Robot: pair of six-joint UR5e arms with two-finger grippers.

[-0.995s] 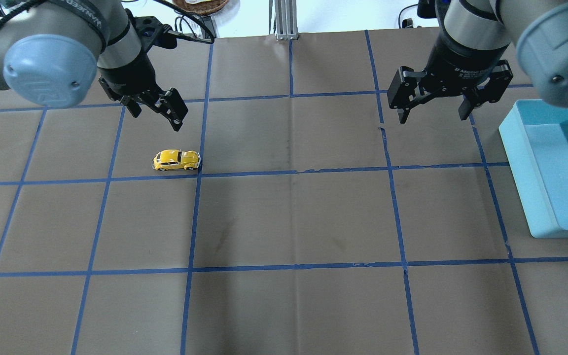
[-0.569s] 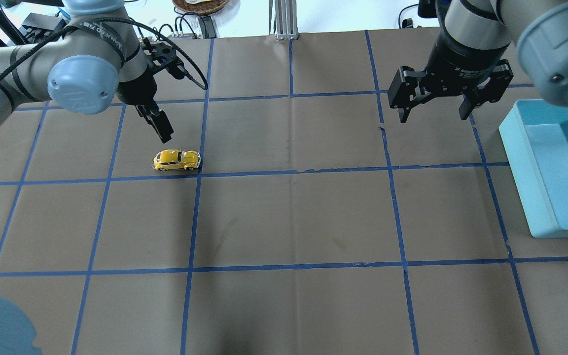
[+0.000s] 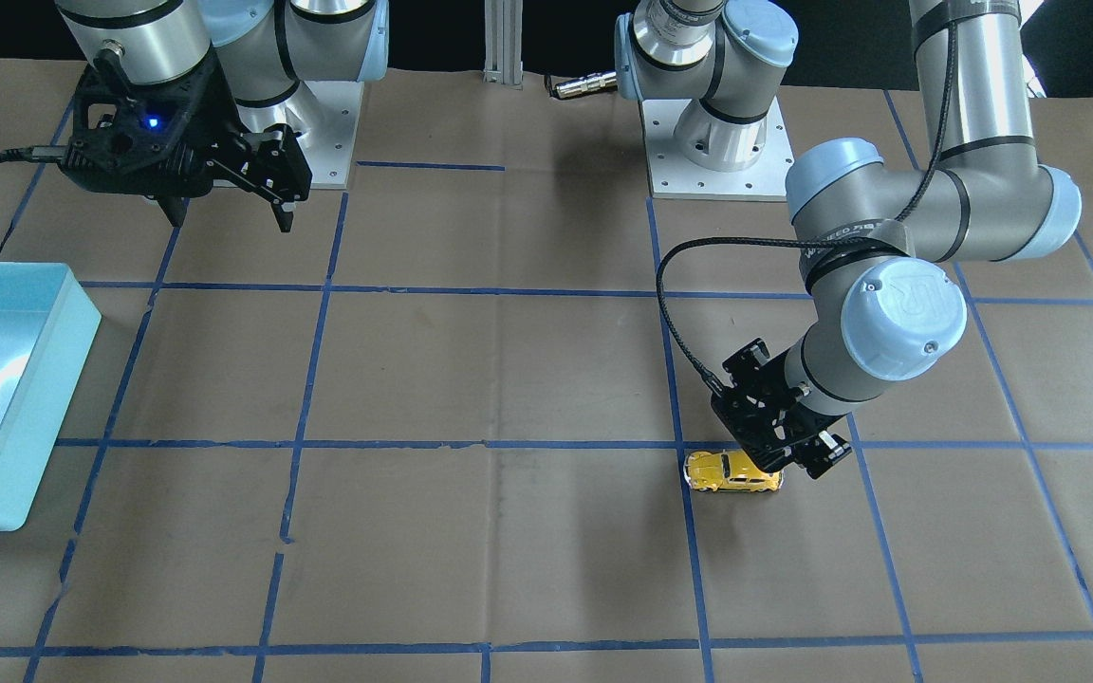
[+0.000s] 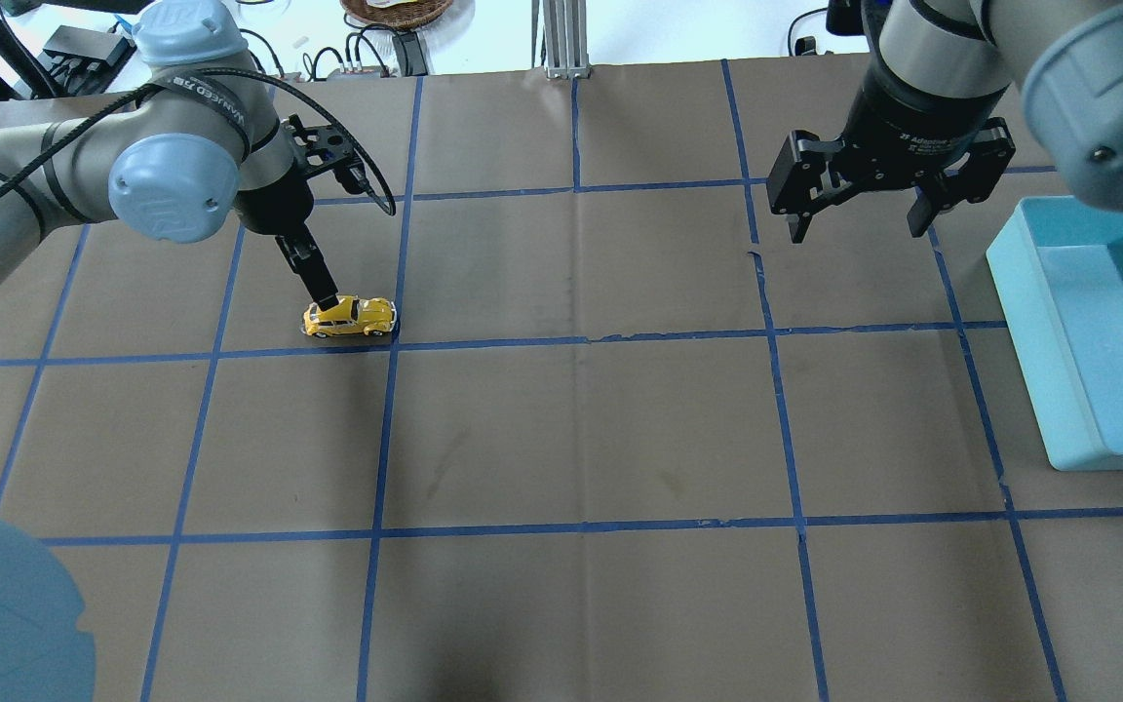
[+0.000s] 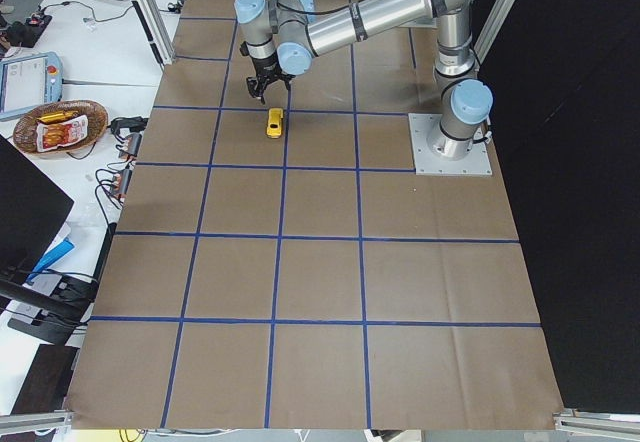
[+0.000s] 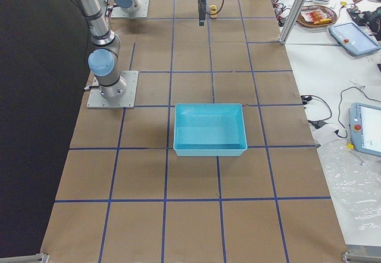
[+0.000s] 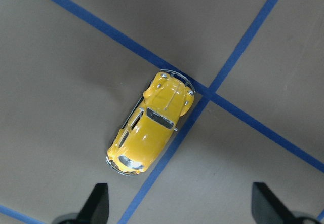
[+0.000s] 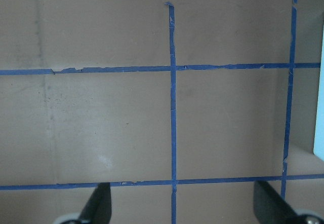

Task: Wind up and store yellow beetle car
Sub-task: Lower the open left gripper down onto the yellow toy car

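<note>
Item 1, yellow beetle car point(image 4: 348, 316): on its wheels on the table point(image 4: 581, 439), in the robot's left half beside a crossing of blue tape lines, no readable marking. The left gripper point(image 7: 181, 206) is low over it, jaws spread wide and empty, with the car skewed just ahead of the fingertips. This is judged the approach to the wind-up grasp, which next calls for a wrist turn and a small shift to straddle the body. Item 2, right gripper point(image 4: 855, 232): well apart, wide open, empty, casing lettered "2F Adaptive"; beside it the light blue bin point(image 4: 1039, 351), unmarked, awaiting the car.
</note>
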